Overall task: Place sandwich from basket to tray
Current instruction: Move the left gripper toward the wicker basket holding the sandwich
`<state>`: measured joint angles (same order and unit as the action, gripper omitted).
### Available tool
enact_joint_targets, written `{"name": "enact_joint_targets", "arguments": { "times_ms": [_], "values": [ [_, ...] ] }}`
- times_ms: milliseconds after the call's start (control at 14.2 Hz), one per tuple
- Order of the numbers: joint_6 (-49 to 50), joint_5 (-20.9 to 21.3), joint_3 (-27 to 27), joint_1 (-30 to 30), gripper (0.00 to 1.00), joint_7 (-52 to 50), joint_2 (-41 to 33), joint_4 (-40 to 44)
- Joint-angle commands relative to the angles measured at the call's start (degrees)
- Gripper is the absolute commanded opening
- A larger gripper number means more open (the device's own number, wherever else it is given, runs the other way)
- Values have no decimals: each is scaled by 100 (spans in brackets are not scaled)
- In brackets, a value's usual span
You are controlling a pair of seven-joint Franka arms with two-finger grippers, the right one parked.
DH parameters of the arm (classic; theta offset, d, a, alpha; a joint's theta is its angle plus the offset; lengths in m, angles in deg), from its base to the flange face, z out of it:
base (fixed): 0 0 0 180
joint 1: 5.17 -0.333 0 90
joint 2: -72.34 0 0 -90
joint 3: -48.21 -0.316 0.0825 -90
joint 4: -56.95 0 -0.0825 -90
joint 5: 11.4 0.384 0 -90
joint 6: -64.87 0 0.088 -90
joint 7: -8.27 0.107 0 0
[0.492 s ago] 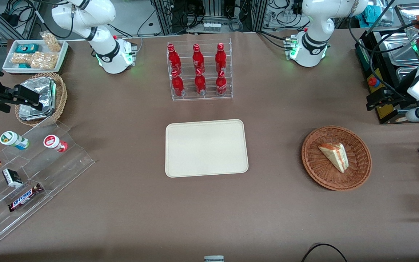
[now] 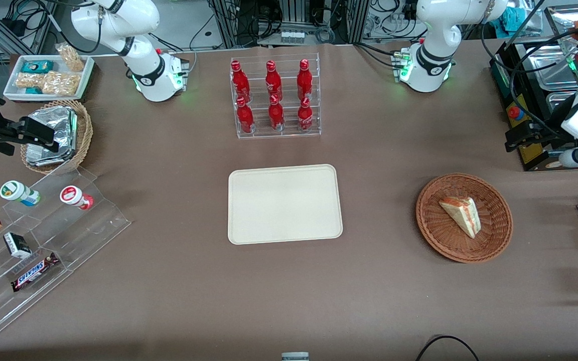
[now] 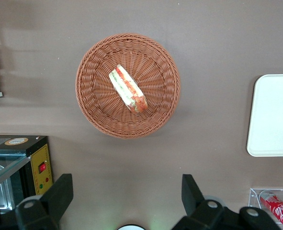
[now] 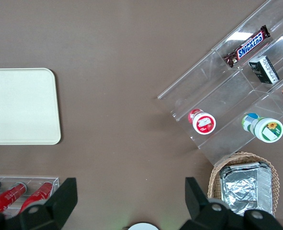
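Wicker is cradling the sandwich (image 3: 128, 89) in the basket (image 3: 96, 115) — the gripper (image 3: 127, 201), hovering high and spread wide, is staying clear of the weave and the soft bread.

Sandwich (image 2: 461, 214) in basket (image 2: 434, 230); gripper (image 3: 124, 194) above table.

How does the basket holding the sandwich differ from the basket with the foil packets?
The sandwich's basket is wide, shallow and reddish-brown; the foil-packet basket is deeper and lighter tan. The first holds one sandwich with room around it; the second is filled by foil packets. The first lies toward the working arm's end of the table, where the open gripper hovers high. Both are round wicker.
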<state>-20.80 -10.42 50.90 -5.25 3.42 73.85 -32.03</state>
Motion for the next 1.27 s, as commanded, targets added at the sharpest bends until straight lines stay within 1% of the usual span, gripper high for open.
{"name": "enact_joint_targets", "arguments": {
  "times_ms": [0, 352, 844, 984, 1055, 1195],
  "values": [
    [129, 42, -22, 34, 100, 2, 8, 100],
    [296, 42, -22, -9, 100, 2, 104, 65],
    [191, 25, -58, -132, 100, -41, 798, -59],
    [-1, 7, -58, -141, 100, -330, 1018, -172],
    [-237, 7, -58, -141, 100, -584, 1106, -303],
    [-825, 25, -58, -141, 100, -683, 1194, -645]
  ]
}}
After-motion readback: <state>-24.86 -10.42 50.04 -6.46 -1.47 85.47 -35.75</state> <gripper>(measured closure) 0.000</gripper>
